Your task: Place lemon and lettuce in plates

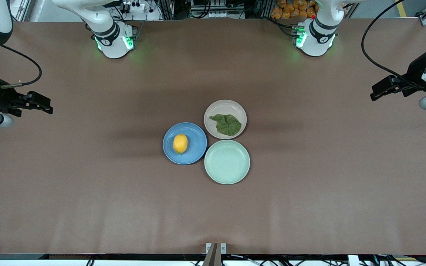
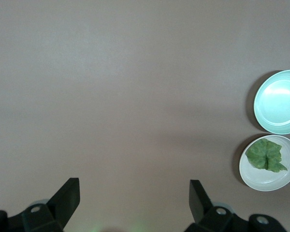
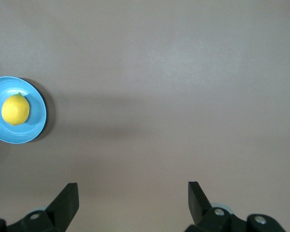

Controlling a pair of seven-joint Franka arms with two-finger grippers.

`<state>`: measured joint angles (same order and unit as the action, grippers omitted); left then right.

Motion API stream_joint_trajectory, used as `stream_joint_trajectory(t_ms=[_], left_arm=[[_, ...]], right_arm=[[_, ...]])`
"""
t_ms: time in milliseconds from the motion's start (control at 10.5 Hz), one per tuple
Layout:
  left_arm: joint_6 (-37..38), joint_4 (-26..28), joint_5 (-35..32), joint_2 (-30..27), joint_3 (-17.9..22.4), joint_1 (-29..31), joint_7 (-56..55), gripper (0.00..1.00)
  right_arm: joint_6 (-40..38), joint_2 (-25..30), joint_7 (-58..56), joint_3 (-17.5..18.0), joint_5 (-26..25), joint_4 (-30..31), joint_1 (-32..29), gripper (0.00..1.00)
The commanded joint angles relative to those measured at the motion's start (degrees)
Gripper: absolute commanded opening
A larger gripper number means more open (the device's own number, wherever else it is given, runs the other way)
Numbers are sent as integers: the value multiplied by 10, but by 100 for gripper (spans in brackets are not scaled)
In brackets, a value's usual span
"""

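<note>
Three plates clustered at table centre, rims touching or nearly so. Lemon (image 1: 180,143) seated in blue plate (image 1: 194,149), toward right arm's end. Lettuce leaf (image 1: 226,124) laid flat in beige-pink plate (image 1: 213,112). Mint green plate (image 1: 227,162) positioned nearest front camera. Left gripper (image 1: 375,93) held over table's left-arm end, fingers spread wide, nothing gripped. Right gripper (image 1: 49,107) held over right-arm end, likewise wide, nothing gripped.

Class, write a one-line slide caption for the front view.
Lemon on blue plate, lettuce on beige plate, green plate bare; both open grippers wait at table ends.
</note>
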<state>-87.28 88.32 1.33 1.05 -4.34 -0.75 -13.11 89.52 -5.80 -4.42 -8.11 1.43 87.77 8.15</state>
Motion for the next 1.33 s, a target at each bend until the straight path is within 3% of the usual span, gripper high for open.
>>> stream_joint_trajectory(t_ms=[0,569,1234], left_arm=[[3,10,10,-14,-6,9,14,100],[0,4,-19,-15,-14,9,17,100],[1,-5,-20,-12,-14,10,33,100]], right_arm=[[7,14,-6,8,-4,14,-9,100],[-6,51,-5,8,-5,51,-2,100],[-6,54,-3,26,-5,47,-2,100]])
